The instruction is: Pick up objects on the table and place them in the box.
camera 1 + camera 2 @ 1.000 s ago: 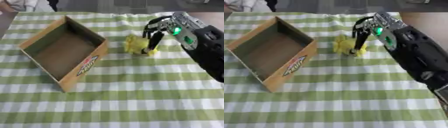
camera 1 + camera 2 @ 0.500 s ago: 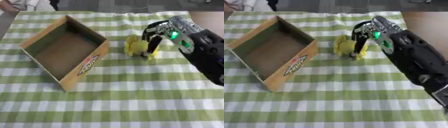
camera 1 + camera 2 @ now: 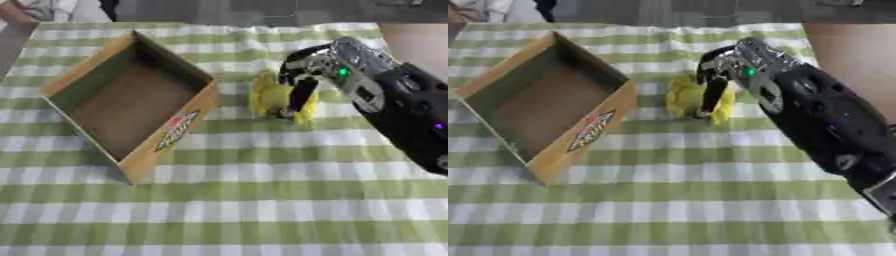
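Fingers (image 3: 300, 95) of the right hand (image 3: 346, 70) have been lowered over the last second and are now curled round the yellow object (image 3: 271, 97), which sits on the checked surface (image 3: 262, 200) just right of the box (image 3: 131, 107); a grasp is judged set, lift not yet made. Box is seen empty. Left hand is not seen.

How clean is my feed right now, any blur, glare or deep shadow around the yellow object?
Left eye view: soft all over; the yellow object shows only as a blob, the right hand smeared. Right eye view: equally soft; the box logo is still readable. Lighting is even, with no glare; only the box interior is dim.
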`<action>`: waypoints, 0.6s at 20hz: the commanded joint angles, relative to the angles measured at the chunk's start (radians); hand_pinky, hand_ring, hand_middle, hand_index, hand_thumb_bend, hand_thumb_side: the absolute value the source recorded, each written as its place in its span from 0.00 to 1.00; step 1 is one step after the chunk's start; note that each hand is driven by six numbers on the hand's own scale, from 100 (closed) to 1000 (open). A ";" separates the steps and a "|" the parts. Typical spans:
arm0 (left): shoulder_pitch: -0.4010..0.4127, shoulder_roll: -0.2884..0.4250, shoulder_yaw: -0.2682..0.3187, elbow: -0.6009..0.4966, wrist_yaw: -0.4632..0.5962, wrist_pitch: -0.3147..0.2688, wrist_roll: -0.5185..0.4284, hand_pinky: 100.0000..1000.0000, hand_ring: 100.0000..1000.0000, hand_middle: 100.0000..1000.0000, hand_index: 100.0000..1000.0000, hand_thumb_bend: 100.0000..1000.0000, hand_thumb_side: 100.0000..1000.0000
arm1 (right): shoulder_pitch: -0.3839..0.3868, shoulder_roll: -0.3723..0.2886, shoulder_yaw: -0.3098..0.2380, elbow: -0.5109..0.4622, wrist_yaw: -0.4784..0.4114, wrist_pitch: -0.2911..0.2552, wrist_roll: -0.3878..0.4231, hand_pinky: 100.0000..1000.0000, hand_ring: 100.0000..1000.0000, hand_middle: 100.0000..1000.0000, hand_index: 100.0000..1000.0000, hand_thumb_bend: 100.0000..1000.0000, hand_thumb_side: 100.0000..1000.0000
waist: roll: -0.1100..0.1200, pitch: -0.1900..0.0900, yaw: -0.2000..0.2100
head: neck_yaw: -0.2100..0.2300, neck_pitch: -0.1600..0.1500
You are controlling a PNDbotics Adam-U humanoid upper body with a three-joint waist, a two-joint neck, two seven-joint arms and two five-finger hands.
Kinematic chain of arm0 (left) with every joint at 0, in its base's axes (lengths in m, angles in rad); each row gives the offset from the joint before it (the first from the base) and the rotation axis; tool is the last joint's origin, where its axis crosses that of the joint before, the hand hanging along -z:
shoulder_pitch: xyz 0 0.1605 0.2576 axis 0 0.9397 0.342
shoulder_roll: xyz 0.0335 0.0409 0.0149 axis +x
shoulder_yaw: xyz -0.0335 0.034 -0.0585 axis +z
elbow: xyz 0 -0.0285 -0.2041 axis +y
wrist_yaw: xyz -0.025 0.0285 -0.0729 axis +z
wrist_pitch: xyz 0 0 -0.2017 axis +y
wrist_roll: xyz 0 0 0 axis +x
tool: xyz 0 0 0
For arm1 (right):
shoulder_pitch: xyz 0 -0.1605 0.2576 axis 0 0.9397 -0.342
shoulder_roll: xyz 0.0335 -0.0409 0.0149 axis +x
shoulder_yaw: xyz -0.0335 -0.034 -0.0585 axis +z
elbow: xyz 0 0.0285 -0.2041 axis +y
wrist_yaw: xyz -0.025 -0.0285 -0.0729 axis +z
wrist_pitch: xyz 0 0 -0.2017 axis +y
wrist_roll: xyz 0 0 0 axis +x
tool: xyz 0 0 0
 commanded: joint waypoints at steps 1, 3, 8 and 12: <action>-0.008 0.012 -0.004 -0.019 0.003 0.001 -0.005 0.66 0.59 0.56 0.66 0.00 0.88 | -0.021 -0.023 -0.012 -0.039 0.019 0.038 0.015 0.78 0.89 0.48 0.61 0.20 0.28 | 0.002 -0.018 0.000 | 0.000 -0.010; -0.009 0.012 -0.004 -0.019 0.004 0.002 -0.007 0.66 0.59 0.56 0.66 0.00 0.88 | -0.023 -0.025 -0.017 -0.055 0.023 0.057 0.015 0.77 0.87 0.45 0.57 0.06 0.25 | 0.001 -0.018 -0.001 | 0.000 -0.010; -0.011 0.013 -0.004 -0.019 0.004 0.002 -0.009 0.66 0.59 0.56 0.66 0.00 0.88 | -0.025 -0.030 -0.021 -0.087 0.017 0.103 0.012 0.75 0.83 0.42 0.52 0.00 0.11 | -0.001 -0.019 -0.001 | 0.002 -0.010; -0.012 0.015 -0.003 -0.019 0.004 0.003 -0.009 0.66 0.59 0.56 0.66 0.00 0.88 | -0.027 -0.034 -0.023 -0.108 0.016 0.126 -0.002 0.74 0.81 0.40 0.49 0.00 0.07 | -0.002 -0.020 0.000 | 0.002 -0.011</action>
